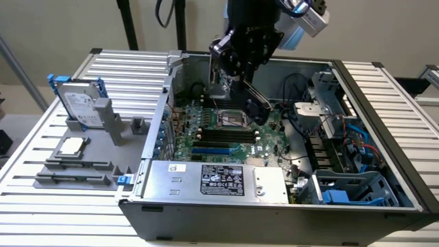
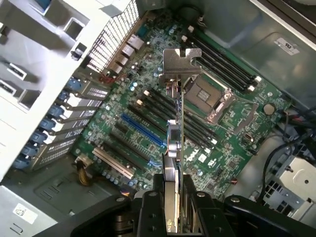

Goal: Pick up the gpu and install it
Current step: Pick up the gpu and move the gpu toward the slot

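The jaws are clamping the gpu [image 2: 174, 143] edge-on between them, holding it above the motherboard [image 2: 237, 118] inside the open case [image 1: 205, 218].

the gpu [image 2: 174, 143] hangs edge-on, silver bracket outermost, above the green motherboard [image 2: 232, 133].

plain beige wall [image 1: 61, 25] sat behind it all, pretty soft even light, no harsh shadows, ribbed silver metal table [image 1: 41, 216] took up most of the shot, couple of black uprights [image 1: 127, 23] stood at the back, thin grey pole [image 1: 17, 67] slanted across the exterior view's left
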You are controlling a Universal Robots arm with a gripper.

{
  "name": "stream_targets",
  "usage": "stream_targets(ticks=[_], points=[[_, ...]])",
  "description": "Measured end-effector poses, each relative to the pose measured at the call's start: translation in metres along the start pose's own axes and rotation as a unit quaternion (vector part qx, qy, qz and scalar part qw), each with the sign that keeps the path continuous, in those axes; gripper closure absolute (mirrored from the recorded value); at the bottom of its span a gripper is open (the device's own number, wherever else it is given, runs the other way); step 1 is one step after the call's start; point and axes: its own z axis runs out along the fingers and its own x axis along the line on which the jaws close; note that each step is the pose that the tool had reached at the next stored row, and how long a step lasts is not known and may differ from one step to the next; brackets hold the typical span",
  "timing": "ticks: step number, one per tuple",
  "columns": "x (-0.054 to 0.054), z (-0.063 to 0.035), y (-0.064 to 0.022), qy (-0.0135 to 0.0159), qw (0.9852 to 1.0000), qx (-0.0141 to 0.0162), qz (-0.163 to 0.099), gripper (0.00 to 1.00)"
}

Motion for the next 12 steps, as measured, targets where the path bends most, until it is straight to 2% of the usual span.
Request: stream_targets(ticks=[3,6,9,12], points=[[0.0000,0.0027,0.0000,0.0001,0.9996,-0.0001,-0.027,0.74],[0.0000,0.0053,0.0000,0.0002,0.9985,-0.0003,-0.054,0.74],[0.0000,0.0080,0.0000,0.0003,0.9967,-0.0004,-0.082,0.74],[0.0000,0.0108,0.0000,0.0004,0.9941,-0.0005,-0.109,0.74]])
